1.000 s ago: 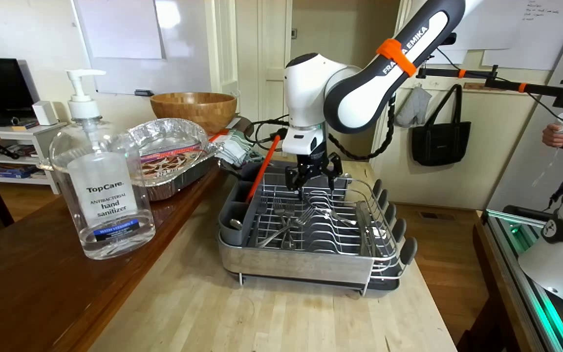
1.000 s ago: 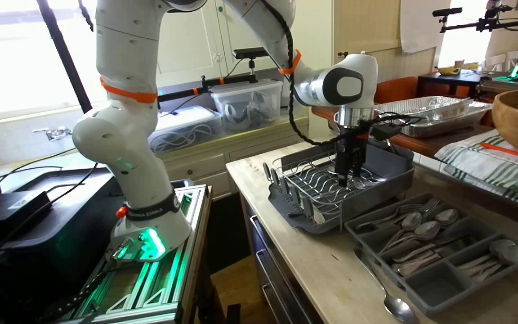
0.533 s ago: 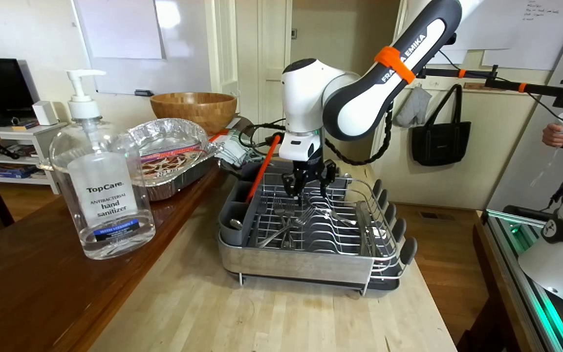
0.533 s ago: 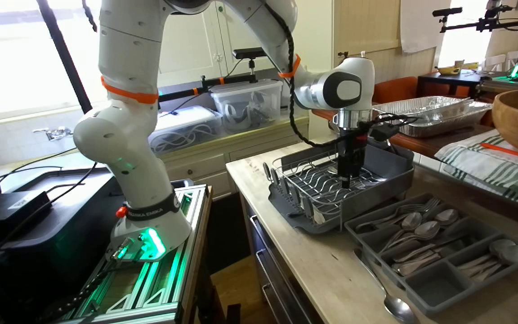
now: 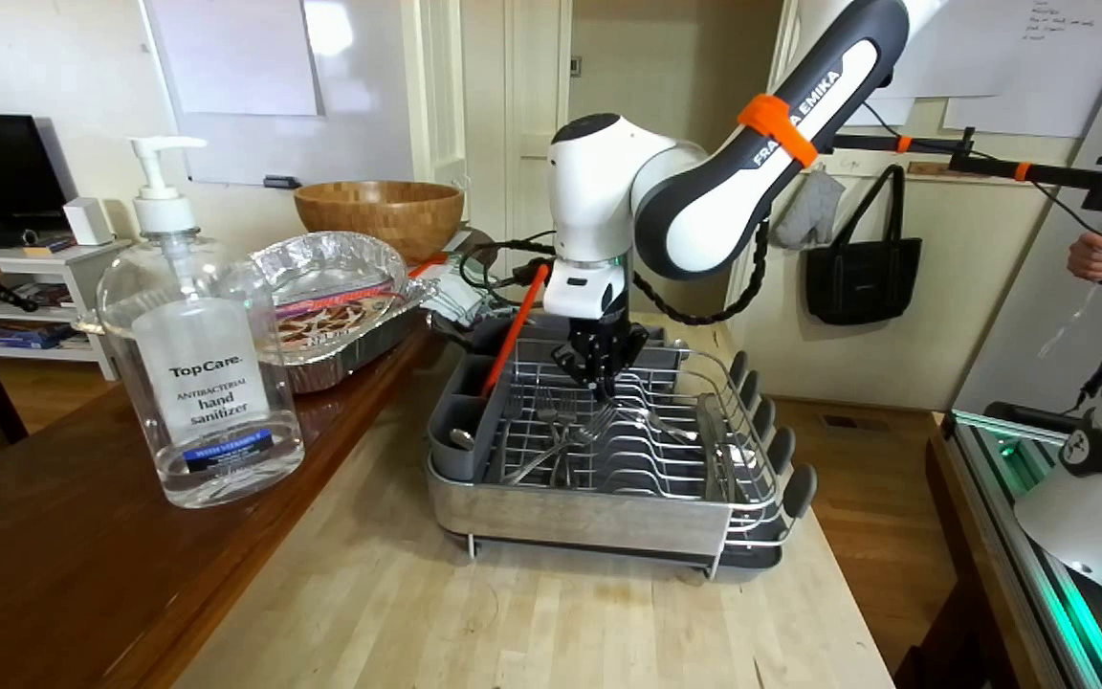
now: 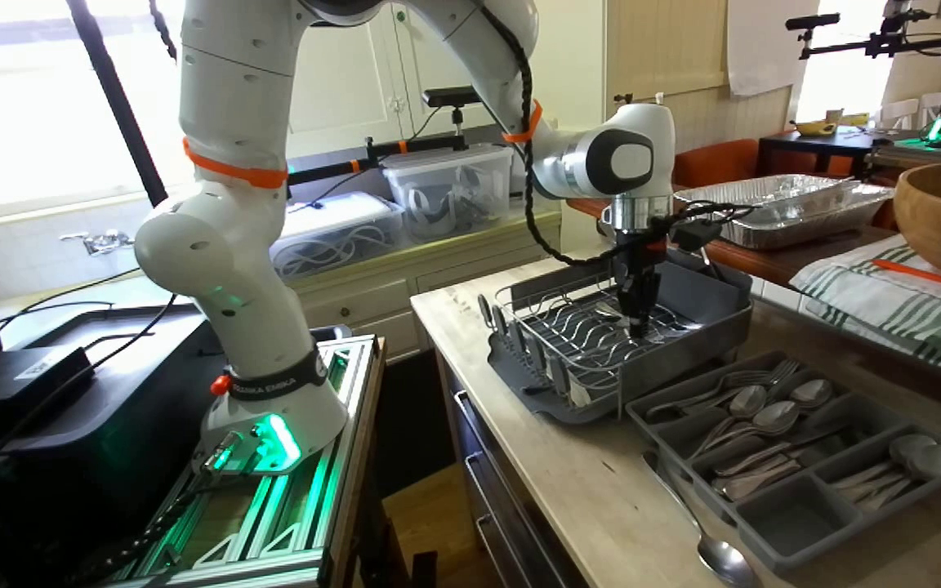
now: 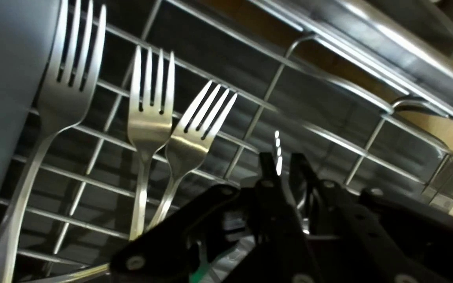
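- Apparently at the grasping step: one fork (image 7: 279,165) edge-on between the fingertips of the tool (image 7: 284,159), within the dish rack (image 5: 589,522).
- Tool nearly closed, narrow gap; cannot tell whether it grips.
- Next move seems to call for a squeeze, then straight lift off the wires (image 7: 330,135).
- Flat forks (image 7: 150,125) just beside; more room toward the metal rim (image 7: 399,37).
- Rack stands on wooden desk (image 5: 398,612).

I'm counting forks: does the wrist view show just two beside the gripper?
No: in the wrist view, three forks lie in the rack beside the gripper.
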Robot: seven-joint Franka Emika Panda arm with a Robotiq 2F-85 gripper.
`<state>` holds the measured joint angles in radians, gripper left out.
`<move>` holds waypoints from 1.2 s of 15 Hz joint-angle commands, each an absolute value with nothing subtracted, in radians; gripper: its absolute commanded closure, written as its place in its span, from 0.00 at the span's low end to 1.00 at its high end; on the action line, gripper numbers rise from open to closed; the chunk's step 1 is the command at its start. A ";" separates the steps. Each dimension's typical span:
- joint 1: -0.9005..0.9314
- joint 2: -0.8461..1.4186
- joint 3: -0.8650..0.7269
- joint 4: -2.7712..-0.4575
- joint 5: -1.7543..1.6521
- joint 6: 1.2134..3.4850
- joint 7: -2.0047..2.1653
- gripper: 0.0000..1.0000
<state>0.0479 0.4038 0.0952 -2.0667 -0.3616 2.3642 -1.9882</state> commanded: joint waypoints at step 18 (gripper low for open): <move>0.171 0.132 0.115 -2.041 -0.779 2.306 -1.610 0.99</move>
<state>0.1793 0.1621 0.1112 -2.0656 -0.7376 2.3853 -1.6185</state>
